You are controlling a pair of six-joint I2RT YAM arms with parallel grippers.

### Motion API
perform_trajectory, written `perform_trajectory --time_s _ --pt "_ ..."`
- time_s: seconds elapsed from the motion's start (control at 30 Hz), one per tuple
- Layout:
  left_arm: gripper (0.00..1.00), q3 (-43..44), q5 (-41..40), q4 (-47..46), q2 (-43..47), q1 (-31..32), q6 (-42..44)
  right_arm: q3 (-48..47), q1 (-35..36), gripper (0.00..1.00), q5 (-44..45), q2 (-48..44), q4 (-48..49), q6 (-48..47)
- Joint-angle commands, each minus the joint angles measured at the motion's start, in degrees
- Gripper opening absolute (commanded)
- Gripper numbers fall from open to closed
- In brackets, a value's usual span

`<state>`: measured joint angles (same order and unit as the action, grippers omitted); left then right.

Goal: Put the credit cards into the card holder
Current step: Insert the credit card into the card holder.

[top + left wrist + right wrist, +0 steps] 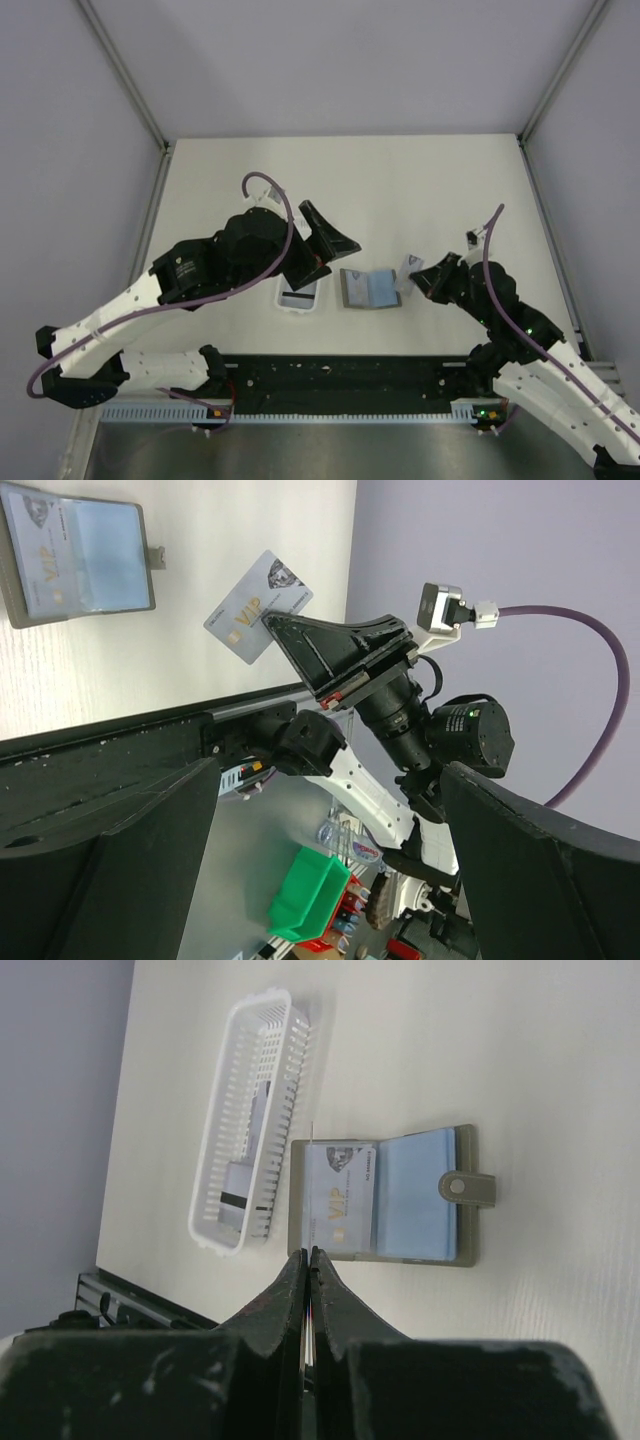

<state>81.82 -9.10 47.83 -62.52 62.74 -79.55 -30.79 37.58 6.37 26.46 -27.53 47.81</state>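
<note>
Right gripper (308, 1272): jaws pressed together, clamped on the held credit card (250, 608); card edge-on between the tips, sticking out past them, lifted off the table (420, 190).
Left gripper (322, 250): jaws wide apart, nothing between them; raised over the far part of the white tray (250, 1110).
Card holder (415, 1200): open and flat on the table, just ahead of the right jaws, between the two grippers; strap tab with a pale snap on the side away from the tray.
Card in holder (340, 1200): tucked in the pocket nearer the tray, "VIP" print showing.
White tray: just beside the holder, ahead and to one side of the right jaws, below the left jaws; touching the holder or not, cannot tell.
Cards in tray (235, 1185): lying at the end nearer the arm bases, one with a dark stripe.
</note>
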Motion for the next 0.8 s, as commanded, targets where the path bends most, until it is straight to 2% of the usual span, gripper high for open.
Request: perform_trajectory --time_s 0.0,0.13,0.23,0.3,0.37,0.43,0.5,0.57,0.6,0.7,0.77 --pt "0.98 2.19 -1.1 -1.61 -0.58 0.37 1.32 0.28 -0.32 0.0 0.48 -0.62 0.81 0.62" --pt "0.98 3.09 -5.47 0.51 -1.2 0.45 2.81 0.38 -0.32 0.0 0.75 -0.71 0.72 0.18" --pt "0.98 -0.68 -11.09 -0.81 -2.16 -0.16 7.2 0.03 -0.23 0.0 1.27 -0.27 -0.15 -0.44" --pt "0.98 -3.15 -10.41 -3.69 -3.48 -2.61 12.46 -0.68 -0.32 0.0 2.24 0.87 -1.91 -0.96" --pt "0.98 -8.23 -7.27 -10.7 -4.1 -4.81 19.39 -1.9 -0.32 0.0 2.16 2.89 -3.4 -2.54" --pt "0.97 -14.55 -2.26 -22.11 -3.93 -6.74 26.6 -4.01 -0.32 0.0 0.84 6.31 -5.07 -4.82" --pt "0.98 -20.97 5.03 -36.6 -3.84 -7.89 34.42 -6.47 -0.32 0.0 -0.74 11.48 -6.48 -7.63" --pt "0.97 -25.29 11.0 -50.23 -4.97 -8.86 37.96 -9.02 -0.41 0.0 -2.67 15.71 -7.45 -10.88" --pt "0.92 -26.79 12.78 -54.12 -6.11 -9.12 40.24 -10.42 -0.49 0.0 -3.46 17.82 -8.23 -12.38" --pt "0.82 -26.1 15.6 -57.23 -11.9 -9.21 44.12 -13.94 -2.16 0.0 -7.85 23.71 -9.65 -16.33" --pt "0.69 -25.22 18.06 -59.16 -15.51 -9.21 45.53 -15.79 -5.4 0.0 -13.02 27.75 -9.91 -18.79"
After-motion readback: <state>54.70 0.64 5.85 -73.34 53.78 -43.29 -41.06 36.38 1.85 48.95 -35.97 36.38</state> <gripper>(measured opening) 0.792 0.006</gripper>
